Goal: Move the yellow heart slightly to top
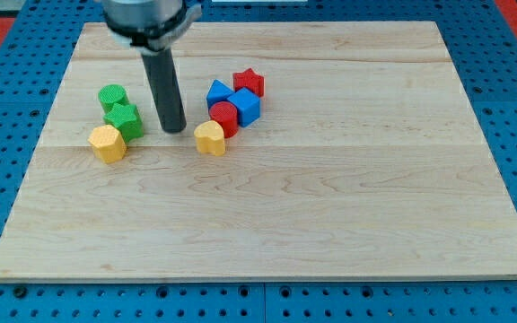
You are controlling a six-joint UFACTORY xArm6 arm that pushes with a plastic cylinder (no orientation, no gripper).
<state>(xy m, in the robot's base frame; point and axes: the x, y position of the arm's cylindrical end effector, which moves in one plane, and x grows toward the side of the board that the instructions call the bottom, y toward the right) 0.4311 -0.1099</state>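
Note:
The yellow heart (210,138) lies a little left of the board's middle, touching the red cylinder (224,117) at its upper right. My tip (174,129) rests on the board just left of and slightly above the heart, with a small gap between them. The dark rod rises from the tip toward the view's top.
A blue cube (245,106), a blue triangular block (217,91) and a red star (249,82) cluster above and right of the heart. Left of my tip are a green cylinder (112,96), a green block (125,119) and a yellow hexagon (107,143). The wooden board (330,224) lies on a blue pegboard.

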